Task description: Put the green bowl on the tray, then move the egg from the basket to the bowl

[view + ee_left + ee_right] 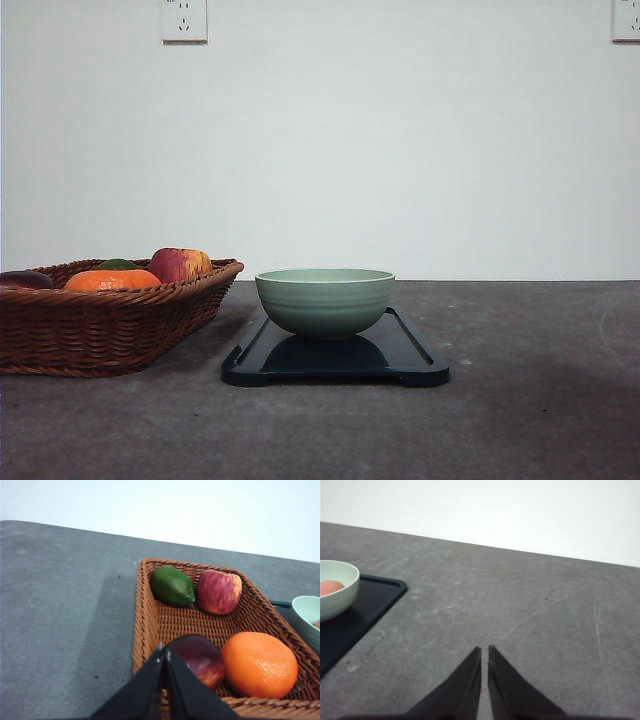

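The pale green ridged bowl (325, 300) sits on the dark rectangular tray (410, 358), the brownish-orange egg (331, 587) inside it. Left fingers (163, 656) are together above the brown wicker basket (150, 630). Right fingers (484, 652) are together over the grey desk (520, 620).

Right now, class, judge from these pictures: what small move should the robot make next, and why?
Probably none beyond resting both arms. The green bowl sits on the tray, and the egg lies in the bowl, out of the basket. The left gripper and right gripper are shut, holding nothing.
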You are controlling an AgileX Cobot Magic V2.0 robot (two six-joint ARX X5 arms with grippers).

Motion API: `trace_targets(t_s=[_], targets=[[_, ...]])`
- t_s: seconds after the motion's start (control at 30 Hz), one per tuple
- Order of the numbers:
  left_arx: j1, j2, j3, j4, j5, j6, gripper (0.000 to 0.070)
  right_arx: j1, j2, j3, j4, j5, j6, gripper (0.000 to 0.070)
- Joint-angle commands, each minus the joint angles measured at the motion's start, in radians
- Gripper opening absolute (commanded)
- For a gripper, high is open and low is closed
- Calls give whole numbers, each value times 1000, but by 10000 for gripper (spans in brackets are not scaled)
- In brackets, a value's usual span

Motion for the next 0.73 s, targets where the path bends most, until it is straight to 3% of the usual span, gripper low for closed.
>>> trace_targets(t_s=[0.0, 0.7], targets=[[1, 0, -19, 11, 2, 13, 0, 0, 0, -4, 11, 0, 14, 18], [1, 0, -19, 11, 2, 13, 0, 0, 0, -4, 11, 0, 14, 18]])
